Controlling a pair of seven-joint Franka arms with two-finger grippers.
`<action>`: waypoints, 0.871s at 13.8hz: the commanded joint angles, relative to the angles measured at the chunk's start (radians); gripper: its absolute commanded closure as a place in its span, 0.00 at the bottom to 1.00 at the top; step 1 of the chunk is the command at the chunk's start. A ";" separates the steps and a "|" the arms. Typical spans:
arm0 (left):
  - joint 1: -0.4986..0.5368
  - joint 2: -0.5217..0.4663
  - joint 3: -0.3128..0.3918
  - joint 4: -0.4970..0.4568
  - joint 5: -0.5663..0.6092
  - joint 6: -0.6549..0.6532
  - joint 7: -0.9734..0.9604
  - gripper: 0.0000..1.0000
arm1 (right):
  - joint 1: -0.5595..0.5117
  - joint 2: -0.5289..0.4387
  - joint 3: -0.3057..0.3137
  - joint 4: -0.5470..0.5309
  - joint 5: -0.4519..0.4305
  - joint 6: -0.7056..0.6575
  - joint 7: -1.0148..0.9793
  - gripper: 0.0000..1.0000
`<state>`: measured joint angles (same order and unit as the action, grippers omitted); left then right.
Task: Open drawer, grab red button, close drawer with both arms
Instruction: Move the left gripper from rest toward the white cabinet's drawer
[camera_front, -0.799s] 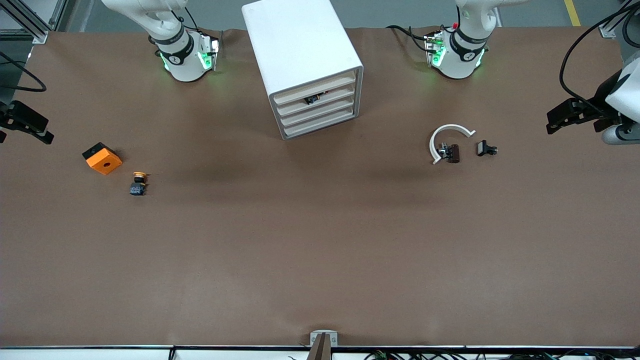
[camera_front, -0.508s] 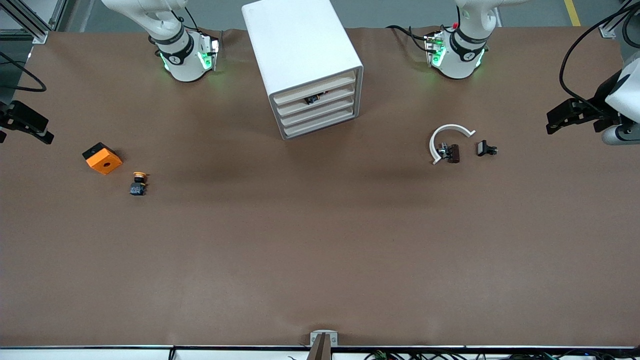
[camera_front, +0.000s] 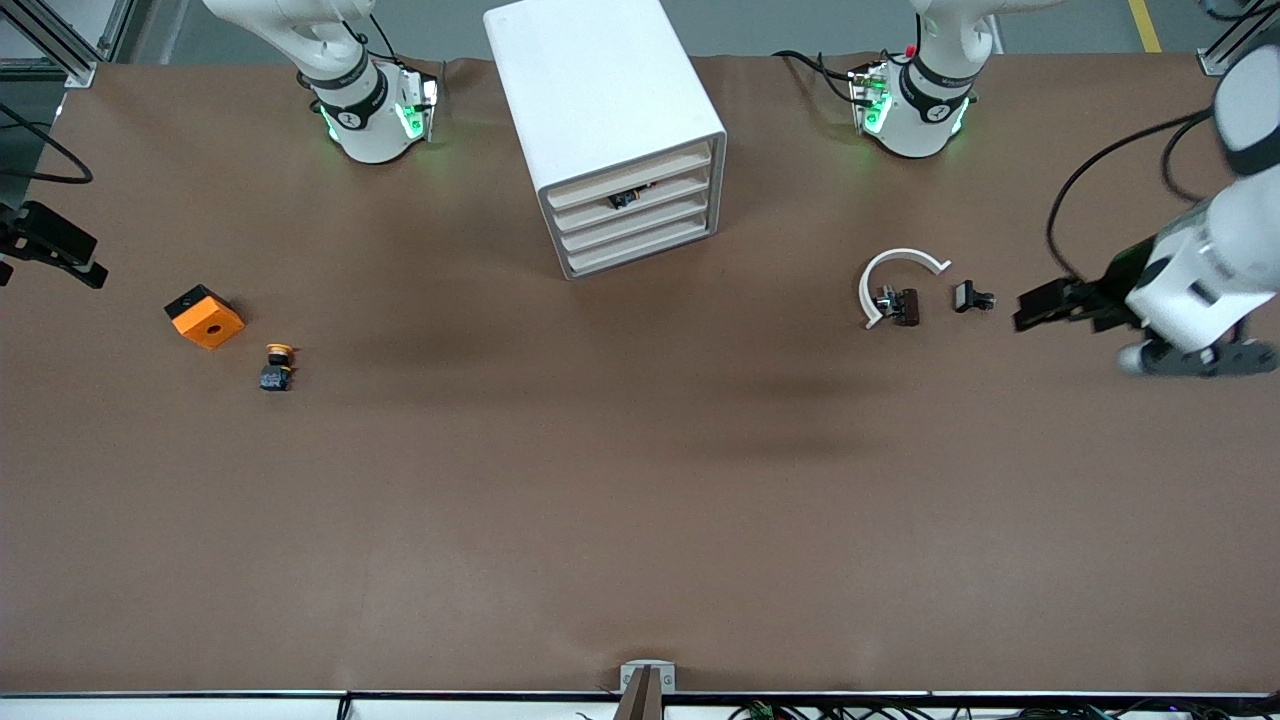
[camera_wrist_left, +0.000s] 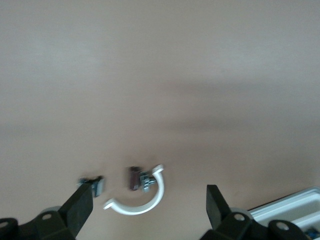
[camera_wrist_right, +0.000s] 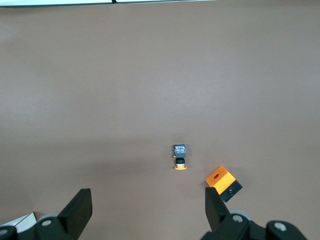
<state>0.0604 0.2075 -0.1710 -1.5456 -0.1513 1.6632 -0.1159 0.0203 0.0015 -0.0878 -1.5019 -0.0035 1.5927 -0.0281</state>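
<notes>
The white cabinet (camera_front: 600, 100) stands between the arm bases, its four cream drawer fronts facing the front camera. The drawer (camera_front: 665, 187), second from the top, looks shut; a small dark thing (camera_front: 622, 199) peeks out just below its front, and its cap colour cannot be told. No red-capped button shows clearly. My left gripper (camera_front: 1030, 308) is open and empty, over the table beside a small black clip (camera_front: 972, 297). In the left wrist view the left gripper (camera_wrist_left: 147, 210) is spread wide. My right gripper (camera_front: 85, 268) waits open at the right arm's end of the table, also wide in its wrist view (camera_wrist_right: 147, 210).
A white C-shaped ring (camera_front: 895, 270) with a brown block (camera_front: 905, 306) lies beside the clip; both show in the left wrist view (camera_wrist_left: 142, 200). An orange cube with a hole (camera_front: 205, 317) and a yellow-capped button (camera_front: 277, 366) lie toward the right arm's end.
The left arm has swung in from the table's end toward the clip and ring. The right arm and the drawers have not moved.
</notes>
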 joint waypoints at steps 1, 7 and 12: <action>-0.011 0.100 -0.001 0.038 -0.143 0.020 -0.060 0.00 | -0.002 0.000 0.002 0.009 0.003 -0.008 -0.006 0.00; -0.120 0.268 -0.001 0.085 -0.215 0.035 -0.460 0.00 | -0.002 0.000 0.002 0.009 0.003 -0.008 -0.006 0.00; -0.191 0.311 -0.001 0.084 -0.358 0.024 -0.821 0.00 | -0.002 0.000 0.002 0.009 0.003 -0.008 -0.006 0.00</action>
<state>-0.1208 0.4940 -0.1749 -1.4864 -0.4505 1.7038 -0.8281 0.0203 0.0015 -0.0877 -1.5020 -0.0035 1.5927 -0.0281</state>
